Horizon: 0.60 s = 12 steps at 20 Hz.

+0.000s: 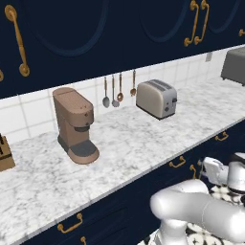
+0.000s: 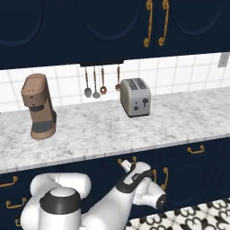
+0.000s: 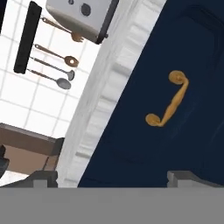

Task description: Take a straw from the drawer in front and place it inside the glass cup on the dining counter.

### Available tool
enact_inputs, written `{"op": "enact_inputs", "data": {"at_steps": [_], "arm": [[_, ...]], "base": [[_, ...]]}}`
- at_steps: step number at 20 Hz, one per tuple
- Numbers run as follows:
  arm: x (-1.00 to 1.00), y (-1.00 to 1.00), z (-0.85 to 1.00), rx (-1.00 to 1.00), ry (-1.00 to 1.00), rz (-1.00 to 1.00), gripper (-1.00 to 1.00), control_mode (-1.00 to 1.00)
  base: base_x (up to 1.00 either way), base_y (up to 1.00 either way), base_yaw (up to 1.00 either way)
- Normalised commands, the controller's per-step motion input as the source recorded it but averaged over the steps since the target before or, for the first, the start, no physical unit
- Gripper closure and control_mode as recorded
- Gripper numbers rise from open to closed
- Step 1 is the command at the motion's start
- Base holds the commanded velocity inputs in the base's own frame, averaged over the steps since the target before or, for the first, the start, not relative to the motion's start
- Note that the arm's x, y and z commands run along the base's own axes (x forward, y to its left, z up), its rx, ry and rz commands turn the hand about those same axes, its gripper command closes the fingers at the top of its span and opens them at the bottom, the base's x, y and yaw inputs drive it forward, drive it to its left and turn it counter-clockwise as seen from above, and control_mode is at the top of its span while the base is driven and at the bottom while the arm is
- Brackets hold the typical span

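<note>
The drawer is a navy-blue front under the marbled worktop edge, shut, with a small brass bow handle. My gripper faces this front from a short distance. It is open, with its two fingertips wide apart and nothing between them. In the right base view the gripper sits just in front of the drawer handle, below the worktop. In the left base view the same drawer handle lies left of my hand. The straw, the glass cup and the dining counter are out of view.
On the marbled worktop stand a brown coffee machine, a toaster and a knife block. Utensils hang on the tiled wall. More navy drawers with brass handles flank the one ahead. Tall cabinets hang above.
</note>
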Motion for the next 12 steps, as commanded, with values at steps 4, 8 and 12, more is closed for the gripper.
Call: {"op": "enact_inputs", "data": {"at_steps": [4, 8, 12], "arm": [[0.51, 0.00, -0.46, 0.13, -0.01, 0.11, -1.00, -1.00], [0.56, 0.00, -0.36, 0.14, -0.04, 0.05, -1.00, -1.00], [0.41, 0.00, -0.21, 0.17, -0.13, 0.00, -1.00, -1.00]], "base": [[0.00, 0.00, 0.00], [0.00, 0.00, 0.00], [0.00, 0.00, 0.00]]}}
